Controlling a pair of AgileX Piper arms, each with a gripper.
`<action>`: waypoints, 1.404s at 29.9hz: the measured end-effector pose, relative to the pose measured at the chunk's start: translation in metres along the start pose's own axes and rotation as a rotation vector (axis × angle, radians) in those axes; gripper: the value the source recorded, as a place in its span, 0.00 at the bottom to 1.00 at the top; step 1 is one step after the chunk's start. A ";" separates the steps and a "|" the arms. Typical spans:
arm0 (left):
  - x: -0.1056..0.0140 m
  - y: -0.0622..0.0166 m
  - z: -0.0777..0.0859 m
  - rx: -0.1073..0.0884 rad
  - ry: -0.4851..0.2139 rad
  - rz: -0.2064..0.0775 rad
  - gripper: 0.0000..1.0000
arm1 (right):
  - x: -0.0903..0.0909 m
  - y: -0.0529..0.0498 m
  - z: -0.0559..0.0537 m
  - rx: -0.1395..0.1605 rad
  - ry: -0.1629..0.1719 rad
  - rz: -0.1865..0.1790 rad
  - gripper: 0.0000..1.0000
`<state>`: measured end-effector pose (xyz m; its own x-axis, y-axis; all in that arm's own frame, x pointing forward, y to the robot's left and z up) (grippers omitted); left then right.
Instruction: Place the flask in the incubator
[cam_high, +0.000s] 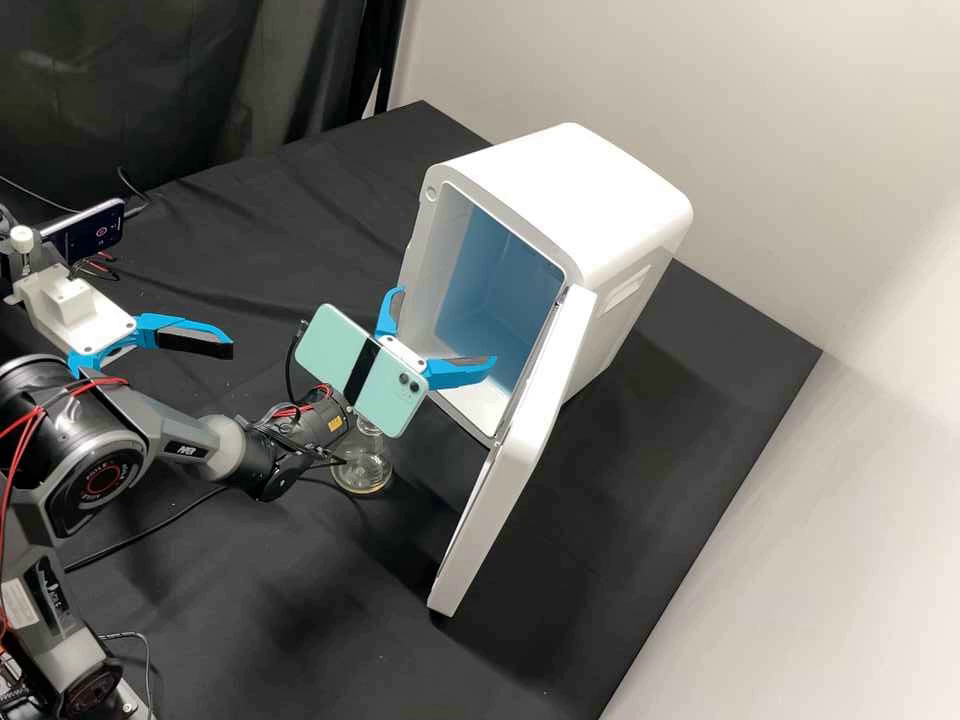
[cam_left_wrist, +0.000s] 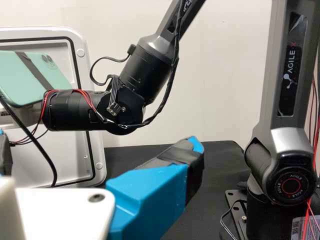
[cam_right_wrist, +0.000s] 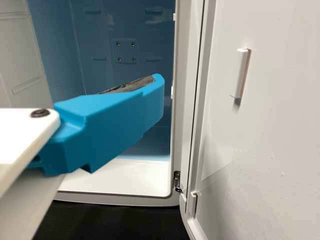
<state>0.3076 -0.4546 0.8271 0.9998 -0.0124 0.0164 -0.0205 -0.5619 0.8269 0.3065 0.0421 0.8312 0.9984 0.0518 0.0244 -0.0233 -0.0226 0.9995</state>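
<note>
Right gripper (cam_high: 432, 335) before open incubator (cam_high: 590, 220); high view shows flask (cam_high: 362, 468) on bench (cam_high: 250, 590).

A black cloth (cam_high: 640, 440) covers the bench. A plain white wall (cam_high: 780, 110) rises behind it on the right, and a black curtain (cam_high: 150, 80) hangs behind it on the left. Above the left arm's gripper is mounted a dark phone (cam_high: 90, 228), screen showing, with thin red and black wires (cam_high: 100, 268) just beside it.
</note>
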 end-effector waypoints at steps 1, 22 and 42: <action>0.000 0.0000 0.000 0.000 0.000 0.000 1.00 | 0.000 0.000 0.000 0.000 0.000 0.000 1.00; -0.013 -0.0242 -0.002 -0.010 0.018 -0.080 1.00 | 0.000 0.000 0.000 0.000 0.000 0.000 1.00; -0.081 -0.0484 -0.028 -0.006 0.112 -0.165 1.00 | 0.000 0.000 0.000 0.000 0.000 0.000 1.00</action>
<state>0.2281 -0.4037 0.8013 0.9834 0.1723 -0.0575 0.1436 -0.5436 0.8270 0.3065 0.0421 0.8312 0.9984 0.0518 0.0244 -0.0233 -0.0226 0.9995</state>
